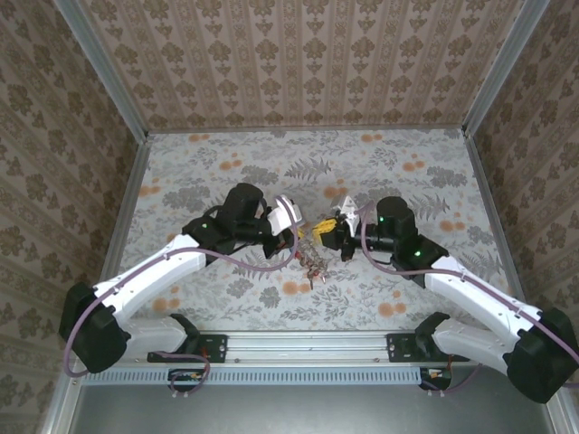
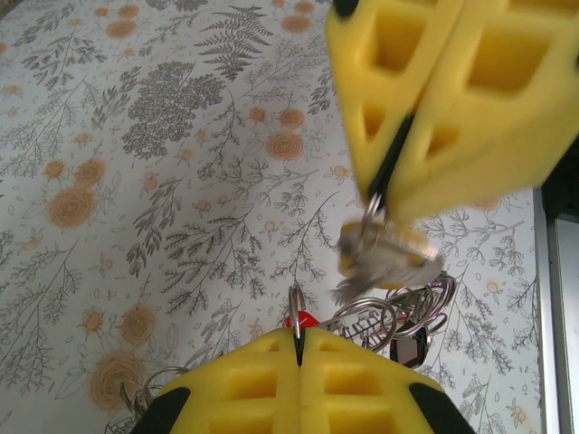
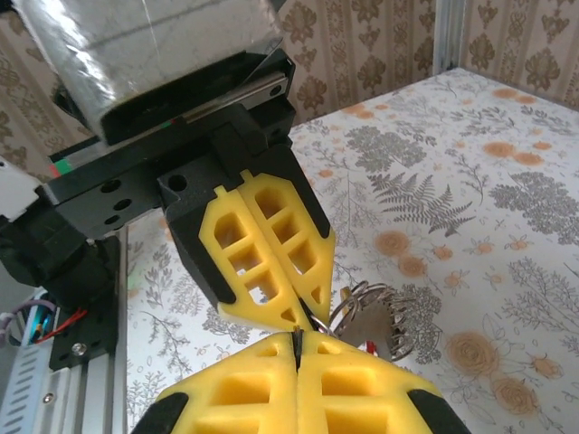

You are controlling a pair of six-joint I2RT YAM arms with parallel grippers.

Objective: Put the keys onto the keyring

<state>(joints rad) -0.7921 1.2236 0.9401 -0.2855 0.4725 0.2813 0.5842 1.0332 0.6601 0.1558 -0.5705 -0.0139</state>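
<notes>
My left gripper (image 2: 298, 336) is shut on the thin silver keyring (image 2: 296, 307), held edge-on between its yellow fingertips. More ring loops and keys (image 2: 391, 318) with red and black heads hang beside it. My right gripper (image 2: 380, 194) is shut just above, pinching a yellow-headed key (image 2: 389, 255), which is blurred. In the top view the left gripper (image 1: 294, 233) and right gripper (image 1: 333, 231) are nearly tip to tip mid-table, with the key bunch (image 1: 313, 258) dangling below. In the right wrist view the right gripper (image 3: 297, 336) is close to the left gripper (image 3: 308, 312), with the key bunch (image 3: 384, 316) beside them.
The floral tabletop (image 1: 226, 172) is walled by patterned panels at the back and both sides. An aluminium rail (image 1: 298, 344) runs along the near edge between the arm bases.
</notes>
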